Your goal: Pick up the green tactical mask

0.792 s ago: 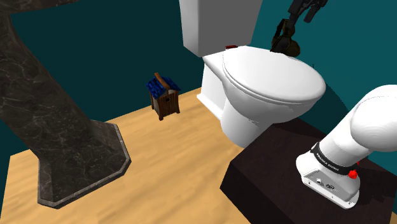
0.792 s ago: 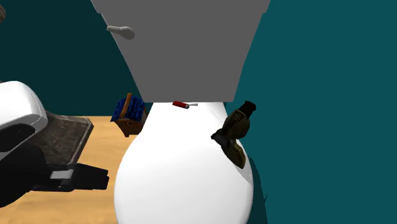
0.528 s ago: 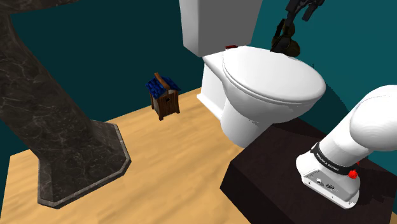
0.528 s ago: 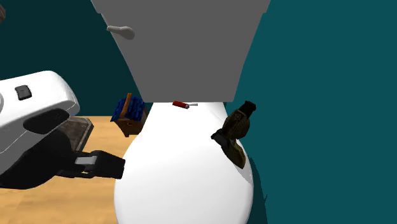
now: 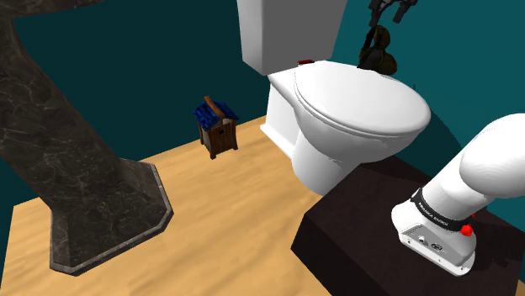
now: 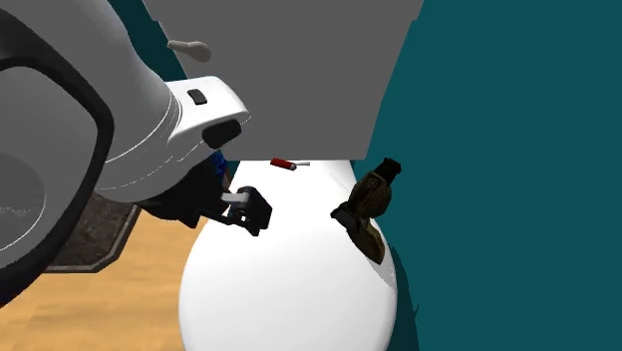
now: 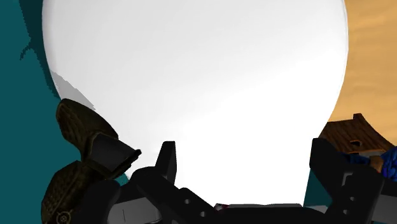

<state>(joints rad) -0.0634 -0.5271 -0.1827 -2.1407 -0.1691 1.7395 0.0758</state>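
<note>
Tactical mask (image 6: 367,204), drawn dark olive-brown rather than a clear green, sits at the rim of the closed white toilet lid (image 6: 289,284), on the side toward the teal wall (image 6: 498,150). In the second exterior view that is the lid's right edge. In the shoulder view it shows at the lid's far rim, near the white tank (image 5: 286,29).

The jaws are released: in the wrist view the two black fingers (image 7: 167,164) stand wide apart with only bare lid between them, grasping nothing. The mask lies outside that gap, just beside one finger, and whether it touches that finger I cannot tell. In the shoulder view the jaws hang close above the mask at the top edge. In the second exterior view the white arm (image 6: 100,120) comes in from the left, and its black hand is over the lid, apart from the mask.

A small red-and-grey object (image 6: 287,164) lies behind the lid at the foot of the tank, and a pale flush lever (image 6: 187,47) sticks out from the tank's front. On the wooden floor (image 5: 227,227) beside the toilet stands a little brown house-shaped box with a blue roof (image 5: 217,126), near a dark marbled stone base (image 5: 92,202). The arm rises from a dark stand (image 5: 353,227) at the shoulder view's lower right
</note>
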